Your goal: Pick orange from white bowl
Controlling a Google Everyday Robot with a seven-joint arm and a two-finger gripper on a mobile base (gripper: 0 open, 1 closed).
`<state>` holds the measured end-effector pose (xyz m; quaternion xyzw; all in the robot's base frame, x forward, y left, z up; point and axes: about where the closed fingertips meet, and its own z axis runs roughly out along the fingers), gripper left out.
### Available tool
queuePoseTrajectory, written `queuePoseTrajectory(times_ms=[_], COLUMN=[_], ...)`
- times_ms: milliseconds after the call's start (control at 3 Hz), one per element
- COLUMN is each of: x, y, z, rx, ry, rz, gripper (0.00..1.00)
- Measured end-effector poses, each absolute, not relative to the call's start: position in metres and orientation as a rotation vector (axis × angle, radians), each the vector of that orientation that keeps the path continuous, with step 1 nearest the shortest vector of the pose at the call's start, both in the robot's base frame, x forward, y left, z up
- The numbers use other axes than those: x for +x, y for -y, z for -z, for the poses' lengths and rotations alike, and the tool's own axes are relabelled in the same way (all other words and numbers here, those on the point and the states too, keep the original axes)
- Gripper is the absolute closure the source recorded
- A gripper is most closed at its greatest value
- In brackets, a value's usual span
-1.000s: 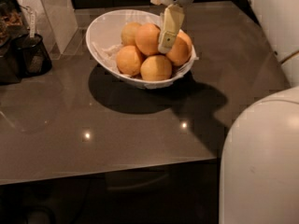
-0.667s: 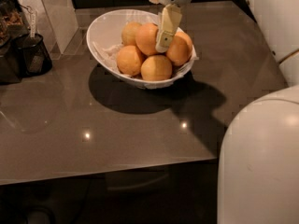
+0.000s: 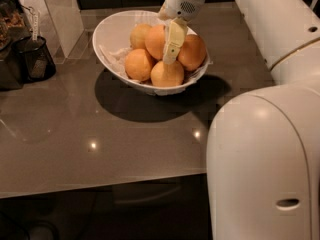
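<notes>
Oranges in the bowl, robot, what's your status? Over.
Pincer low among the oranges. All five sit in the white bowl, none lifted. Oranges packed close around the pincer.

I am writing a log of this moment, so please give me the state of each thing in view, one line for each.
End effector: lowered into the bowl, its tip among the oranges.
White bowl: upright on the table, holding fruit.
Oranges: five, all resting in the bowl, none visibly lifted.
Paper lining: crumpled, under the oranges.
Table: glossy, bearing the bowl.
Dark container: upright at the table's left side.
</notes>
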<state>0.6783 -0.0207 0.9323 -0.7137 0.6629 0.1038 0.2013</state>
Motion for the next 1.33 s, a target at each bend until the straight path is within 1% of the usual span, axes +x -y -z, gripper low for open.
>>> queuePoseTrajectory(times_ms=[333,667,1333], x=[0.6875,0.6937,0.6903], y=[0.0203,0.0156,0.0160], z=[-0.9178,-0.9176,-0.9201], rx=[-1.982,-1.963,-1.963], ry=[-1.877,-1.865,-1.866], rz=[-0.324,-0.314,-0.313], gripper=[0.00,0.19,0.66])
